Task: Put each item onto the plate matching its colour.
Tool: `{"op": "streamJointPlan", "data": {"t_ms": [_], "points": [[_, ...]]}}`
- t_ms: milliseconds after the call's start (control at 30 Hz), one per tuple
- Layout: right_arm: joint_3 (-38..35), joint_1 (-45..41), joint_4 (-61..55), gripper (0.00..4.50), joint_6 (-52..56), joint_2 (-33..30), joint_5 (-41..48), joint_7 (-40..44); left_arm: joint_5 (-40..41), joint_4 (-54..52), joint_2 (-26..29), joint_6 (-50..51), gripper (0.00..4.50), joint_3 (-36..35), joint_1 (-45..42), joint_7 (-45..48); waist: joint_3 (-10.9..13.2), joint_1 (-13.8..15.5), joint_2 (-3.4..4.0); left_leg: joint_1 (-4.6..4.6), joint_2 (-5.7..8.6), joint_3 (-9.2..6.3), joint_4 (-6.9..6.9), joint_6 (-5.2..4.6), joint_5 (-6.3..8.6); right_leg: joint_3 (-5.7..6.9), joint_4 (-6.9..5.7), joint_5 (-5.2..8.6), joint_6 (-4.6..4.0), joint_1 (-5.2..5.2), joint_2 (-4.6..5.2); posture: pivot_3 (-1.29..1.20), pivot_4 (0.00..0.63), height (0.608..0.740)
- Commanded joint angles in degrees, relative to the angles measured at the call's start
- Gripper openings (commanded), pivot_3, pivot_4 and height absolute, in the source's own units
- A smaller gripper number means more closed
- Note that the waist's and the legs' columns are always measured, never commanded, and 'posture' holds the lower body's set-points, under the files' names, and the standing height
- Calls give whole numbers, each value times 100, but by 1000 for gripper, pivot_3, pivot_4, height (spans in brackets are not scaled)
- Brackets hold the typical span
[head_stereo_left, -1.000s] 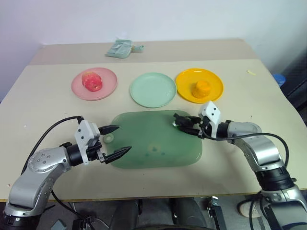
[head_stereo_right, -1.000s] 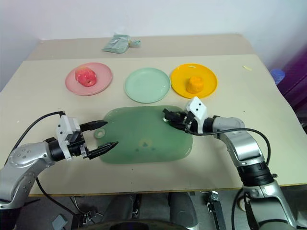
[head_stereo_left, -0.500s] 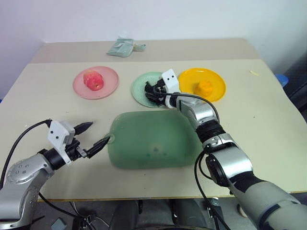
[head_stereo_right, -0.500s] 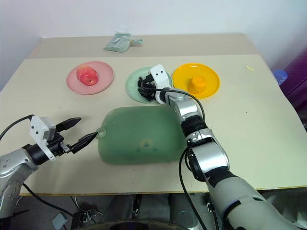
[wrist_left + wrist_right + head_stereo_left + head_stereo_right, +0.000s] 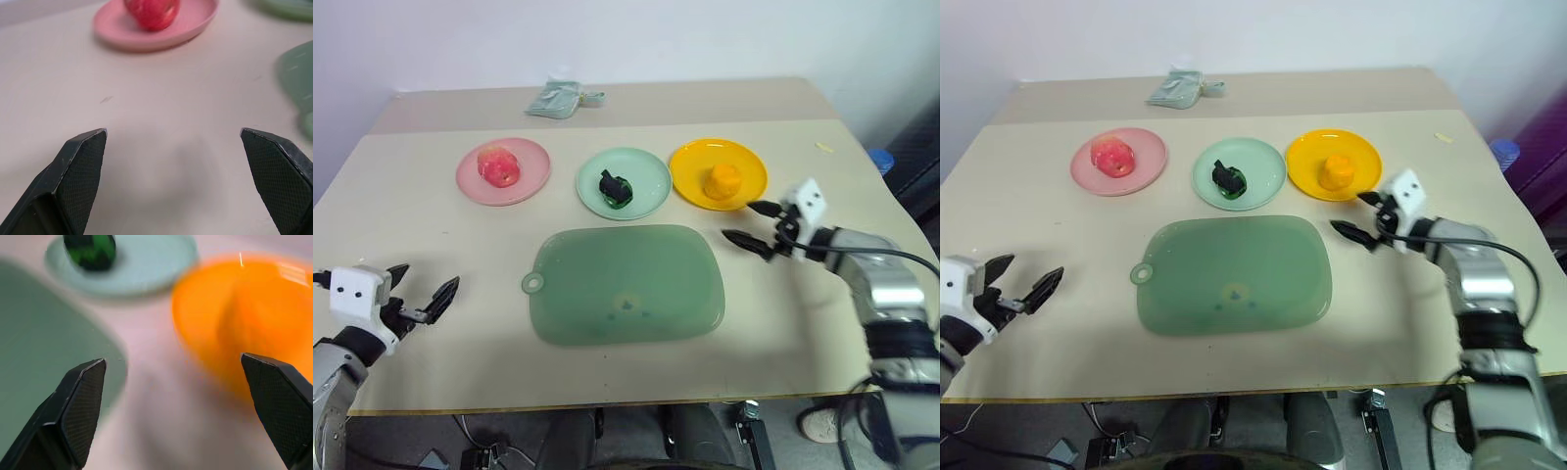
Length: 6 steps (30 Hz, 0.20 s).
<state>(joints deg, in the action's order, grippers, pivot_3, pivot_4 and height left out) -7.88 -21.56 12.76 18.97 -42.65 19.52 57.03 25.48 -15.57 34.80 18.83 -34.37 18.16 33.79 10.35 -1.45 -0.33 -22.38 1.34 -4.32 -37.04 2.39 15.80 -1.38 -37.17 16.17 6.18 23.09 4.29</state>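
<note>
Lump (image 5: 616, 188) on mint green plate (image 5: 646, 172), long axis apparently 11-to-5 o'clock; left gripper (image 5: 419, 291) and right gripper (image 5: 751, 224) both spread, empty

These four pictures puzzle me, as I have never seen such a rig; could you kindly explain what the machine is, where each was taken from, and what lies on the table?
It is a humanoid robot with two arms. The two wide pictures come from cameras on its head, looking down over a table. The two close ones come from cameras on its wrists, looking out between the black fingers.

The left gripper and the right gripper are both open and hold nothing.

At the back stand three plates: a pink plate with a red apple, a mint green plate with a small dark green lump, and an orange plate with an orange fruit. In front lies a green mat; behind, a pale cloth bundle.
</note>
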Motion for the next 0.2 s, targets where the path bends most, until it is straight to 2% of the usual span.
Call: {"op": "streamJointPlan", "data": {"t_ms": [33,200], "points": [[-386,385,-494,4461,247,-274,340,231,-28,114,33,-209,4500,-307,138,56,0,3,0,0,-1,0,-1,0,0,0,0,0,0,0,0,0,150,740],[-480,589,-448,4461,258,-286,288,117,-35,92,-51,-250,4500,-213,185,-6,0,49,-1,0,1,2,-6,0,0,-2,0,0,0,-3,5,0,150,740]]}}
